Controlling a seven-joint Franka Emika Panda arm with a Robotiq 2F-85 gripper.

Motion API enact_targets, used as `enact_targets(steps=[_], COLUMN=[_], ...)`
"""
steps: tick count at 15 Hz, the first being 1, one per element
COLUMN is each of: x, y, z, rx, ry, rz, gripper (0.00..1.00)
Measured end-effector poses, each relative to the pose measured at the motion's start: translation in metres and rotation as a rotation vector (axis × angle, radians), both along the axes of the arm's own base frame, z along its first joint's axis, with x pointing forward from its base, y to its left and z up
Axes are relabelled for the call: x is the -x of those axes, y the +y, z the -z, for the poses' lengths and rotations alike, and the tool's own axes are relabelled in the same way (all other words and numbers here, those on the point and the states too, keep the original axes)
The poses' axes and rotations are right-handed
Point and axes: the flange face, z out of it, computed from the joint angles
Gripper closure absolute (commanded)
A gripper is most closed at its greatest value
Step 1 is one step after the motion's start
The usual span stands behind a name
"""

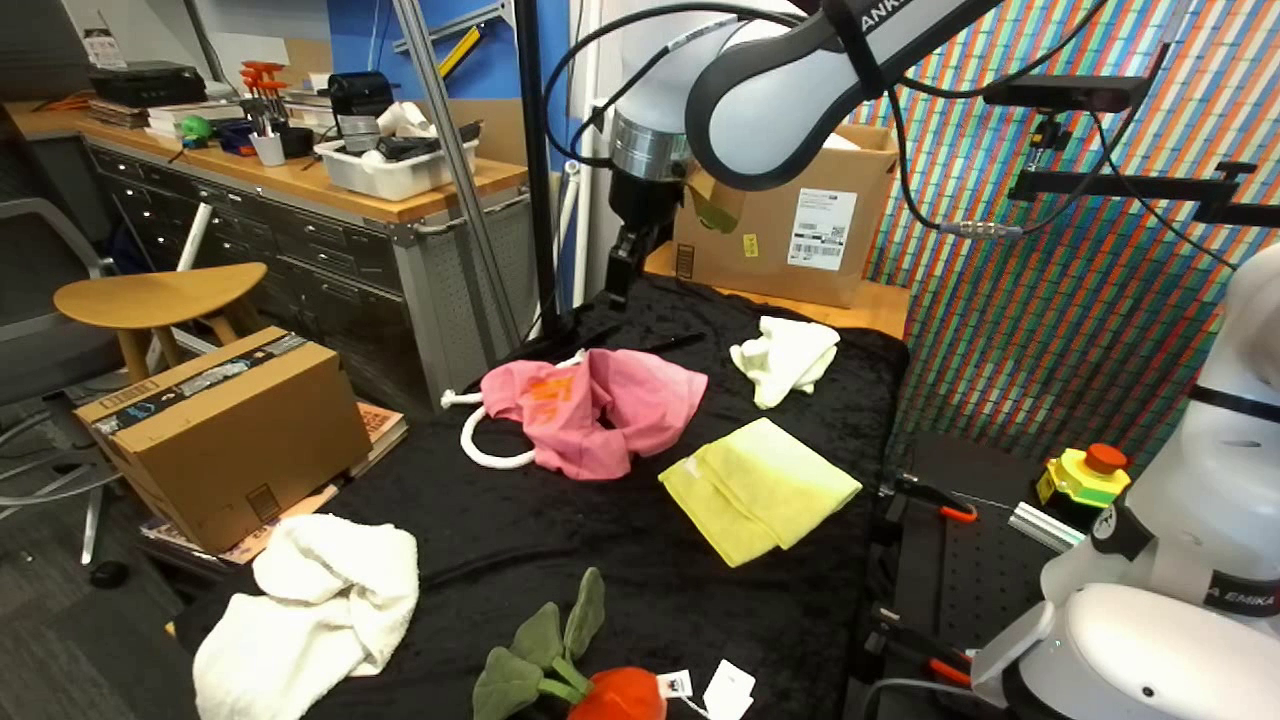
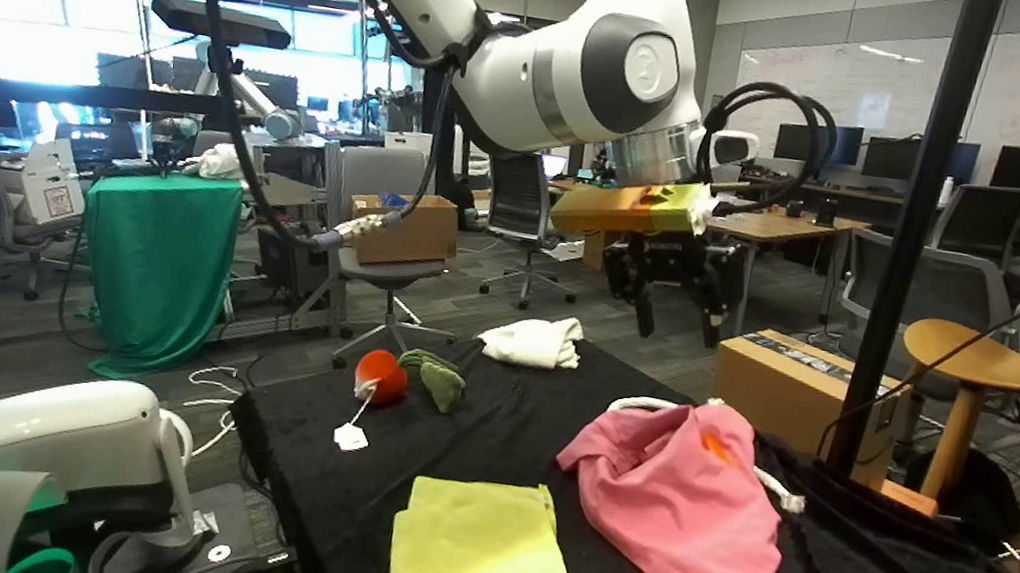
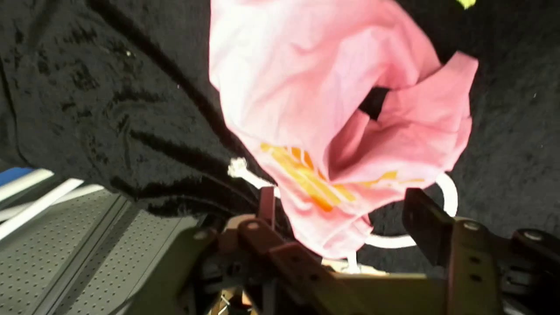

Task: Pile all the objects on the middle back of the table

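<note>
My tool has its two fingers spread wide, with only air between them, and it hangs above the black-draped worktop, touching nothing. The pink drawstring bag lies below it: in the wrist view its orange-printed end and white cord show between my fingers, while the body stretches up the picture, away from them. Its long axis runs roughly across the line joining my fingertips, so I judge that coming straight down and closing would pinch the printed end from its sides; the middle calls for a shift towards the body first.

Farther out, the yellow cloth is near the bag, the small white cloth near both. The white towel and the orange-red plush vegetable lie well apart from them. Nothing is stacked; the piling looks to me barely begun.
</note>
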Motion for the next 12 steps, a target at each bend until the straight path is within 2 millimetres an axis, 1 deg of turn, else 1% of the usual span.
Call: enact_targets(steps=[1,3,7,10,12], x=[0.007,0.018,0.034,0.042,0.047], y=[-0.007,-0.028,-0.086,-0.131,-0.157], z=[0.007,0.023,0.048,0.065,0.077], rx=[0.006,0.015,0.02,0.016,0.011], ry=[0.031,0.089,0.175,0.217,0.241], rz=[0.01,0.052,0.171,0.272,0.339], gripper=[0.0,0.0,0.0,0.0,0.0])
